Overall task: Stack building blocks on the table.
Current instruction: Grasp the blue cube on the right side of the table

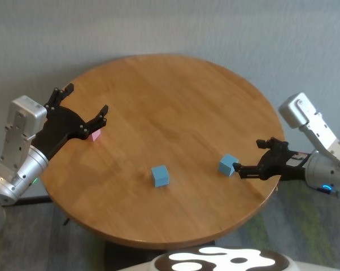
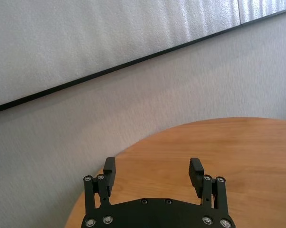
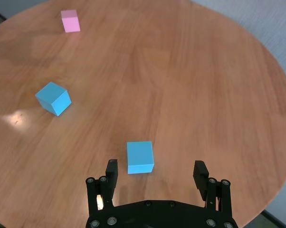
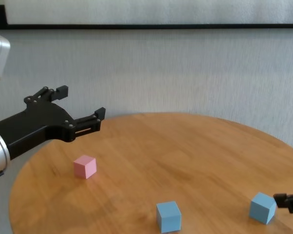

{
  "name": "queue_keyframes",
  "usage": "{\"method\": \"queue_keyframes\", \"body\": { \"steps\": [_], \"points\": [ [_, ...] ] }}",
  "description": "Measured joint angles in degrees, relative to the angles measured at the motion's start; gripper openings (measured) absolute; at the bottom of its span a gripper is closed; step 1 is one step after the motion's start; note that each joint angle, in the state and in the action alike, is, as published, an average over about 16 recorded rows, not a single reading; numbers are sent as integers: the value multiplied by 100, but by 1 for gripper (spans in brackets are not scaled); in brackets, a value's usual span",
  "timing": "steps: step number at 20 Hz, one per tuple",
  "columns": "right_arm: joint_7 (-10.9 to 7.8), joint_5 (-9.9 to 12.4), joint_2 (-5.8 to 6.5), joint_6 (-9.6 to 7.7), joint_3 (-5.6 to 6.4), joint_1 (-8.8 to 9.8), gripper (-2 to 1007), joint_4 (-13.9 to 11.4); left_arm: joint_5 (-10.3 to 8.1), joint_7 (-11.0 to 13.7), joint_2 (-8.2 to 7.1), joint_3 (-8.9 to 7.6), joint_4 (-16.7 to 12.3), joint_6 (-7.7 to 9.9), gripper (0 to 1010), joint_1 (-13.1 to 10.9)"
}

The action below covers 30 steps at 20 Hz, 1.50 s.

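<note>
Right gripper [image 3: 155,175], spread wide, flanks a blue block [image 3: 140,157] near the desk [image 1: 175,107] edge, seemingly untouched. Left gripper [image 1: 85,110], wide, hovers above the pink block [image 4: 84,166]; another blue block [image 1: 160,175] sits mid-desk.

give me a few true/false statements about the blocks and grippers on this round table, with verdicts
1. Three blocks lie on the table, none stacked. True.
2. The pink block sits on top of a blue block. False: it rests alone on the wood near the table's left edge.
3. The right gripper is open, next to the right blue block. True.
4. The left gripper is shut on the pink block. False: it is open and holds nothing, raised above the table with the pink block below it.
5. The middle blue block touches the right blue block. False: bare wood separates them.
</note>
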<state>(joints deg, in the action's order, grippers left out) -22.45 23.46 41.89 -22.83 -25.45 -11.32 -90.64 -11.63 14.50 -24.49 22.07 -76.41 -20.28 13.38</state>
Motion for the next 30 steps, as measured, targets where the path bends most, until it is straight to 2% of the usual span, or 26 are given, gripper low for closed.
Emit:
{"method": "queue_keyframes", "body": {
  "steps": [6,14,30],
  "points": [
    [-284,-69,-65,-90,-104,-85,1005,73,0,1,0,3,1,3,1000,2],
    [-469,-154,-250,-294,-181,-212,1005,250,0,1,0,6,1,7,1000,5],
    [-379,-339,-712,-480,-152,-445,1005,669,0,0,0,7,1,9,1000,7]
  ]
}}
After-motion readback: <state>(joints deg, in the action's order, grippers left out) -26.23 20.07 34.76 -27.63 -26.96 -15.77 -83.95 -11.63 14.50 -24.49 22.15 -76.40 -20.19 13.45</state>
